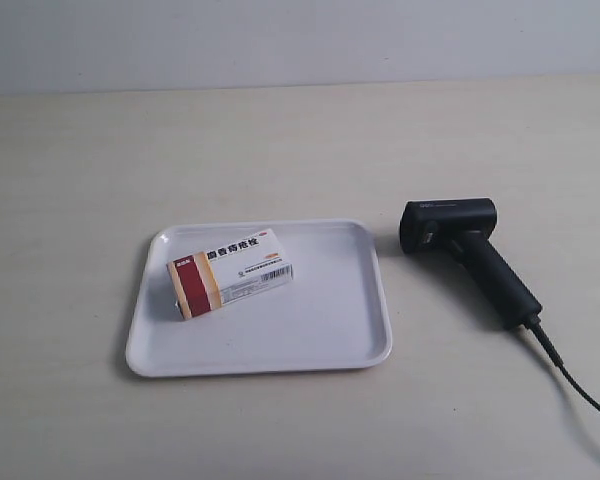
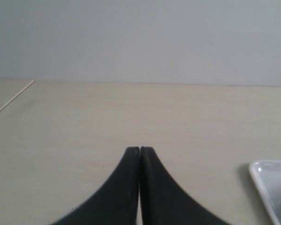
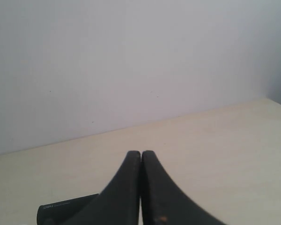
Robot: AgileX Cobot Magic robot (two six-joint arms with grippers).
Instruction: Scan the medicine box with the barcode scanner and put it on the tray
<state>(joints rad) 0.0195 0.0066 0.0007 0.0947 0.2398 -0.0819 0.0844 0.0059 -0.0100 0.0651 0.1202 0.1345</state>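
Box (image 1: pixel 230 271) lies in the tray (image 1: pixel 355 345); scanner (image 1: pixel 467 253) rests right; both hands (image 2: pixel 139 149) (image 3: pixel 141 152) pressed together, empty—task looks finished.

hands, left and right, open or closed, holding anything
Left hand: closed, holding nothing.
Right hand: closed, holding nothing.

A small white cardboard medicine box (image 1: pixel 231 272) with a dark red and tan band at one end and black print lies flat and askew inside the flat white plastic tray (image 1: pixel 330 330), toward its far-left part in the exterior view. A black pistol-shaped barcode scanner (image 1: pixel 467 253) lies on its side near the tray's right rim, apart from it, its cable trailing away.
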